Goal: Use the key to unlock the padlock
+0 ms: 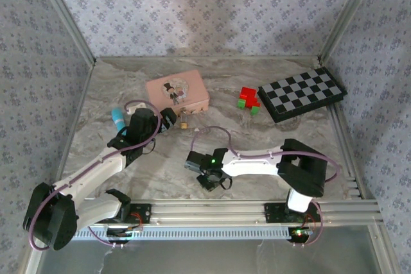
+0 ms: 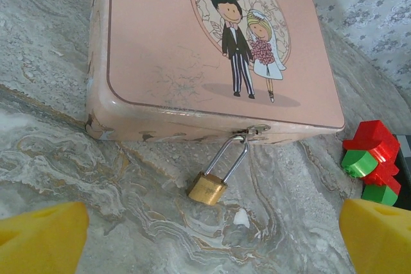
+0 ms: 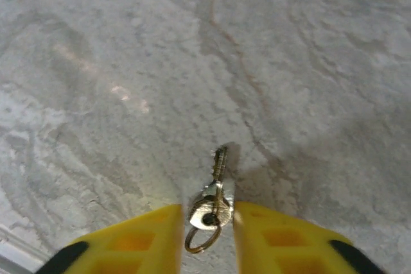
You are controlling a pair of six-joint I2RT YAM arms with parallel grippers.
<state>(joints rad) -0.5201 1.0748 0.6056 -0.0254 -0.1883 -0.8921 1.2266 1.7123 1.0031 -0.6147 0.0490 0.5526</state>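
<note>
The small brass padlock (image 2: 207, 188) lies on the marble table, its silver shackle hooked through the hasp of the pink illustrated box (image 2: 192, 43). My left gripper (image 2: 212, 222) is open wide just in front of the padlock, a yellow finger to each side and nothing between them. From above, the padlock (image 1: 183, 122) sits right beside the left gripper (image 1: 170, 120). Near the table's front, my right gripper (image 1: 209, 181) points down at the table. The silver key (image 3: 217, 190) with its ring lies on the table with its head between the closing fingers of the right gripper (image 3: 207, 216), blade pointing away.
Red and green blocks (image 1: 249, 101) lie right of the box, and a black-and-white checkerboard (image 1: 302, 93) sits at the far right. A light blue object (image 1: 119, 119) lies left of my left arm. Patterned walls close in the table on three sides.
</note>
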